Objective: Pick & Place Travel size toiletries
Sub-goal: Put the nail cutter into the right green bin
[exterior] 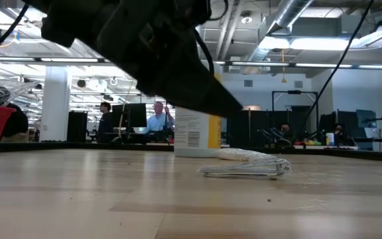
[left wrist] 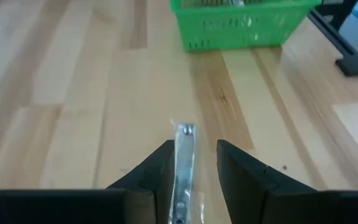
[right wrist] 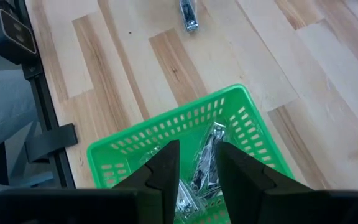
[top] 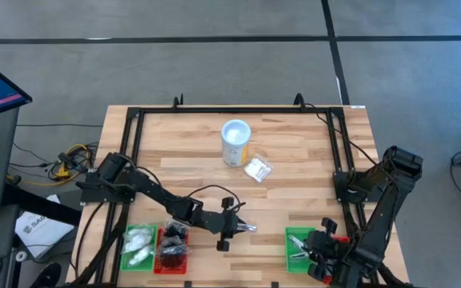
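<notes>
A silver nail clipper in a clear wrap (left wrist: 184,163) lies flat on the wooden table, near the front middle (top: 247,228). My left gripper (left wrist: 194,155) hangs open just above it, one finger on each side, touching nothing; it is also in the high view (top: 230,227). My right gripper (right wrist: 197,155) stands open above the right green tray (right wrist: 166,127), which holds wrapped clippers (right wrist: 209,155). Another clear packet (top: 257,169) lies beside the white tub (top: 236,142).
At the front left stand a green tray (top: 126,254) with white packets and a red tray (top: 160,254) with black pieces. The right green tray (top: 293,237) is at the front right. A black frame (top: 134,144) runs along the table's edges. Bare wood lies between the tub and the left gripper.
</notes>
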